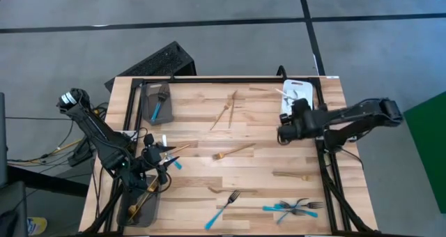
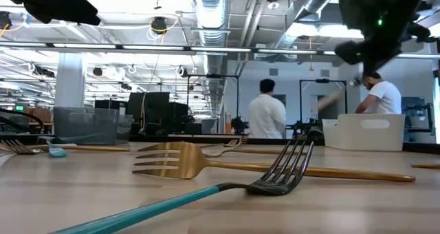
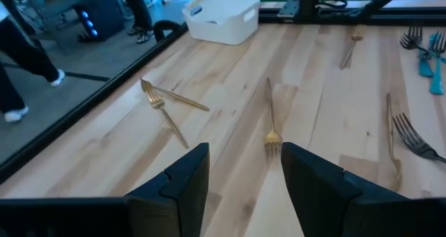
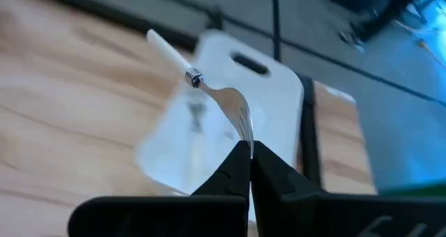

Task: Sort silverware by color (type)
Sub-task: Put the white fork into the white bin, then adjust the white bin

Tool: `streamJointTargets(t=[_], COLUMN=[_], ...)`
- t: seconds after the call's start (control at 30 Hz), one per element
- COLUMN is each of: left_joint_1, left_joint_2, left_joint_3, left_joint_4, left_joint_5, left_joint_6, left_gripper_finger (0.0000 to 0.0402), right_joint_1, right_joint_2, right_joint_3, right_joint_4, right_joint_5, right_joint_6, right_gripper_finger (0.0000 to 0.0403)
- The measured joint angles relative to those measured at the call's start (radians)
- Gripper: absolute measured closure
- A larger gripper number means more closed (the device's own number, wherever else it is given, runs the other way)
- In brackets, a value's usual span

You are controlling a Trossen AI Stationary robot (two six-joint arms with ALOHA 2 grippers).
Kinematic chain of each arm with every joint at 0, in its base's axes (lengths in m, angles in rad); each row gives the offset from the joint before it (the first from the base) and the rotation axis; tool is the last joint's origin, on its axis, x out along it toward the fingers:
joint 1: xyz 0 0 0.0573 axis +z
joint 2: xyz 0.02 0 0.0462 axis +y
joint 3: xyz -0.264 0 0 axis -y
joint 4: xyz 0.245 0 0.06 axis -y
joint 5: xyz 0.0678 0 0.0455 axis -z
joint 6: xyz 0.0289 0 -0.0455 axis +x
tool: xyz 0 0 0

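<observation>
My right gripper (image 4: 249,150) (image 1: 284,132) is shut on a fork (image 4: 223,97) with a silver head and a white handle. It holds the fork over the white tray (image 4: 279,90) (image 1: 298,90) at the table's far right corner. My left gripper (image 3: 244,188) (image 1: 164,160) is open and empty, raised well over the table near its left edge. A gold fork (image 3: 272,125) lies flat ahead of it. Gold forks (image 1: 224,111) (image 1: 233,152) and turquoise-handled forks (image 1: 223,209) (image 1: 293,208) lie scattered on the wood. My right gripper pinches the fork by its tine end (image 4: 245,129) between the two fingertips. The neck and white handle (image 4: 167,56) stick out beyond the fingers. The fork is lifted clear, above the white tray.
A grey tray (image 1: 157,101) at the far left holds a turquoise-handled piece. Another grey tray (image 1: 139,202) at the near left holds gold pieces. In the low view a turquoise-handled fork (image 2: 275,179) and a gold fork (image 2: 206,162) lie close by. People stand in the room behind.
</observation>
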Motion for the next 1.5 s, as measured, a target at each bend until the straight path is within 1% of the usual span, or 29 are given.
streamJointTargets(t=[0.03,0.1,0.2,0.33,0.4,0.47,0.6,0.73,0.87,0.93,1.0,1.07,1.13,1.2,1.27,1.37,1.5], left_joint_1=[0.000,0.000,0.000,0.005,0.011,0.018,0.037,0.059,0.080,0.099,0.121,0.158,0.213,0.272,0.325,0.390,0.430], left_joint_2=[0.000,0.000,0.000,0.000,0.000,0.000,0.000,0.000,0.000,0.000,0.000,0.000,0.005,0.022,0.038,0.064,0.072], left_joint_3=[-0.001,-0.009,-0.032,-0.077,-0.089,-0.090,-0.090,-0.090,-0.090,-0.090,-0.090,-0.089,-0.089,-0.089,-0.089,-0.089,-0.085], left_joint_4=[0.003,0.001,0.002,0.004,0.003,-0.001,0.012,0.014,0.036,0.040,0.046,0.058,0.057,0.054,0.053,0.055,0.061], left_joint_5=[0.003,0.009,0.008,0.009,0.010,0.010,0.018,0.056,0.055,0.041,0.038,0.057,0.132,0.216,0.272,0.325,0.383], left_joint_6=[-0.003,-0.015,-0.037,-0.095,-0.140,-0.168,-0.164,-0.170,-0.158,-0.151,-0.157,-0.189,-0.228,-0.232,-0.231,-0.208,-0.174], left_gripper_finger=[0.0233,0.0233,0.0233,0.0233,0.0233,0.0233,0.0233,0.0233,0.0233,0.0233,0.0233,0.0233,0.0236,0.0240,0.0244,0.0248,0.0250], right_joint_1=[-0.039,-0.104,-0.191,-0.291,-0.326,-0.341,-0.356,-0.334,-0.270,-0.227,-0.174,-0.125,-0.082,-0.048,-0.032,-0.029,-0.022], right_joint_2=[-0.005,-0.008,-0.015,0.000,0.001,0.005,-0.004,-0.003,-0.002,0.002,0.008,0.006,0.005,0.002,-0.001,-0.001,-0.001], right_joint_3=[-0.015,-0.054,-0.106,-0.158,-0.175,-0.180,-0.180,-0.180,-0.179,-0.179,-0.180,-0.180,-0.180,-0.180,-0.174,-0.171,-0.171], right_joint_4=[0.004,-0.002,-0.008,0.025,0.047,0.105,0.217,0.326,0.528,0.641,0.742,0.826,0.899,0.932,0.927,0.884,0.899], right_joint_5=[-0.027,-0.058,-0.054,-0.020,-0.017,-0.027,-0.063,-0.130,-0.320,-0.385,-0.420,-0.427,-0.424,-0.394,-0.361,-0.328,-0.320], right_joint_6=[-0.032,-0.041,-0.039,-0.048,-0.074,-0.148,-0.263,-0.350,-0.530,-0.605,-0.633,-0.651,-0.687,-0.706,-0.710,-0.680,-0.627], right_gripper_finger=[0.0383,0.0383,0.0383,0.0377,0.0367,0.0354,0.0325,0.0293,0.0271,0.0267,0.0266,0.0268,0.0272,0.0275,0.0279,0.0281,0.0282])
